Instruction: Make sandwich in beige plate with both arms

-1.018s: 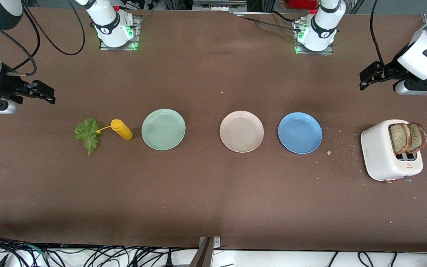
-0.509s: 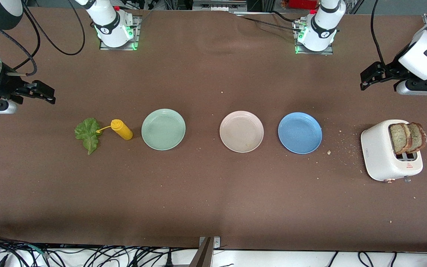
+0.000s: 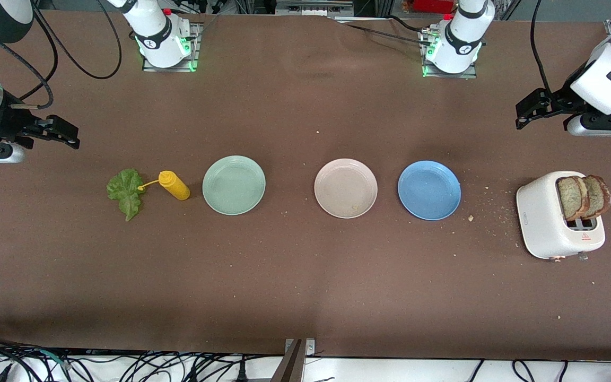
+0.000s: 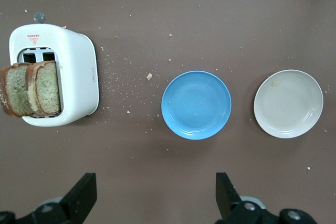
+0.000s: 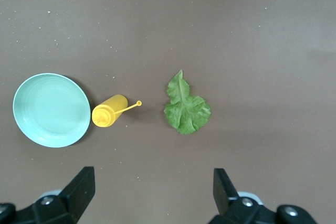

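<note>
The beige plate point(image 3: 346, 188) point(image 4: 288, 103) lies bare at mid-table between two other plates. Two slices of brown bread point(image 3: 584, 197) point(image 4: 30, 88) stand upright in a white toaster point(image 3: 544, 217) point(image 4: 79, 80) at the left arm's end. A green lettuce leaf point(image 3: 125, 191) point(image 5: 186, 108) lies flat at the right arm's end. My left gripper point(image 3: 529, 109) point(image 4: 156, 192) hangs open and holding nothing above bare table beside the toaster. My right gripper point(image 3: 64, 132) point(image 5: 154, 190) hangs open, also holding nothing, above bare table beside the lettuce.
A mint-green plate point(image 3: 234, 185) point(image 5: 51, 109) and a blue plate point(image 3: 429, 190) point(image 4: 196, 104) flank the beige one. A yellow squeeze bottle point(image 3: 174, 185) point(image 5: 108, 112) stands upright between lettuce and mint plate. Crumbs point(image 3: 491, 215) dot the table by the toaster.
The left arm has not moved. The right arm and everything on the table have stayed where they were.
</note>
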`<state>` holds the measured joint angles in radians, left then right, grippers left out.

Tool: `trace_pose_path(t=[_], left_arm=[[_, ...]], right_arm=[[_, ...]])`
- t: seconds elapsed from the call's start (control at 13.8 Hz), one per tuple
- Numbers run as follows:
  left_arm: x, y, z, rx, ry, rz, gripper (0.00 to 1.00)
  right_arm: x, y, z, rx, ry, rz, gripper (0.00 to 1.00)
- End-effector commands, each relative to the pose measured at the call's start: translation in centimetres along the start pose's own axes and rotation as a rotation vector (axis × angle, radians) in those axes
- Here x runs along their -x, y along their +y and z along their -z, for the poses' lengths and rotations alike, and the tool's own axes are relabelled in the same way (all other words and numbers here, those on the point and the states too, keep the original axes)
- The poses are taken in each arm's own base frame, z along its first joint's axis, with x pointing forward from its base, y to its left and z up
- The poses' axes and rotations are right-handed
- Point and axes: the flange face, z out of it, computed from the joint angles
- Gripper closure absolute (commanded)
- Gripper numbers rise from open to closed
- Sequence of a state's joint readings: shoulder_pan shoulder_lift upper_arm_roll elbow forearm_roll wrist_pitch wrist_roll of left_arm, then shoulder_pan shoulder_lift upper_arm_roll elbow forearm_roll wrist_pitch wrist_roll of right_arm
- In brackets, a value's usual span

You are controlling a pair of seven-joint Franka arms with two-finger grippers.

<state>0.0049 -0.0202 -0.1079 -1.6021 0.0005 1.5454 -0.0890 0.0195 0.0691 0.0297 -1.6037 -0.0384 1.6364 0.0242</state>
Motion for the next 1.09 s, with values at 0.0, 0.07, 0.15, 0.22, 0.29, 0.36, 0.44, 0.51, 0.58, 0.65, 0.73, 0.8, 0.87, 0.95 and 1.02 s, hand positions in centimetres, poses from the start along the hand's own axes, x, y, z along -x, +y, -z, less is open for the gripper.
trace_pose_path(t=[0.0, 0.07, 0.15, 0.22, 0.29, 0.36, 0.44, 0.51, 0.58, 0.65, 0.73, 0.8, 0.87, 0.95, 1.02], left_arm=[[-0.06, -0.20, 0.26, -0.017, 0.009, -0.005, 0.00], [-0.06, -0.20, 0.26, -0.017, 0.009, -0.007, 0.00], [-0.06, -0.20, 0.26, -0.017, 0.009, -0.007, 0.00], [-0.06, -0.20, 0.26, -0.017, 0.009, -0.007, 0.00], [-0.06, -0.20, 0.26, -0.017, 0.009, -0.005, 0.00], [-0.06, -0.20, 0.26, -0.017, 0.009, -0.005, 0.00], [-0.06, -0.20, 0.26, -0.017, 0.009, -0.005, 0.00], [-0.06, -0.20, 0.26, -0.017, 0.009, -0.005, 0.00], [-0.06, -0.20, 0.26, -0.017, 0.009, -0.005, 0.00], [-0.06, -0.20, 0.26, -0.017, 0.009, -0.005, 0.00], [-0.06, -0.20, 0.26, -0.017, 0.009, -0.005, 0.00], [-0.06, -0.20, 0.26, -0.017, 0.009, -0.005, 0.00], [-0.06, -0.20, 0.26, -0.017, 0.009, -0.005, 0.00], [-0.06, -0.20, 0.33, -0.017, 0.010, -0.004, 0.00], [-0.06, -0.20, 0.33, -0.017, 0.011, 0.005, 0.00]], right_arm=[[0.17, -0.18, -0.09, 0.010, 0.005, 0.002, 0.00], [0.17, -0.18, -0.09, 0.010, 0.005, 0.002, 0.00], [0.17, -0.18, -0.09, 0.010, 0.005, 0.002, 0.00], [0.17, -0.18, -0.09, 0.010, 0.005, 0.002, 0.00], [0.17, -0.18, -0.09, 0.010, 0.005, 0.002, 0.00], [0.17, -0.18, -0.09, 0.010, 0.005, 0.002, 0.00], [0.16, -0.19, -0.02, 0.008, 0.006, 0.002, 0.00], [0.16, -0.18, -0.02, 0.009, 0.006, 0.002, 0.00], [0.16, -0.19, -0.02, 0.008, 0.006, 0.002, 0.00], [0.16, -0.19, -0.02, 0.008, 0.006, 0.002, 0.00], [0.16, -0.19, -0.02, 0.008, 0.006, 0.002, 0.00], [0.16, -0.19, -0.02, 0.008, 0.006, 0.002, 0.00], [0.16, -0.18, -0.02, 0.009, 0.006, 0.002, 0.00], [0.16, -0.19, -0.02, 0.008, 0.006, 0.002, 0.00], [0.16, -0.19, -0.02, 0.008, 0.006, 0.003, 0.00]])
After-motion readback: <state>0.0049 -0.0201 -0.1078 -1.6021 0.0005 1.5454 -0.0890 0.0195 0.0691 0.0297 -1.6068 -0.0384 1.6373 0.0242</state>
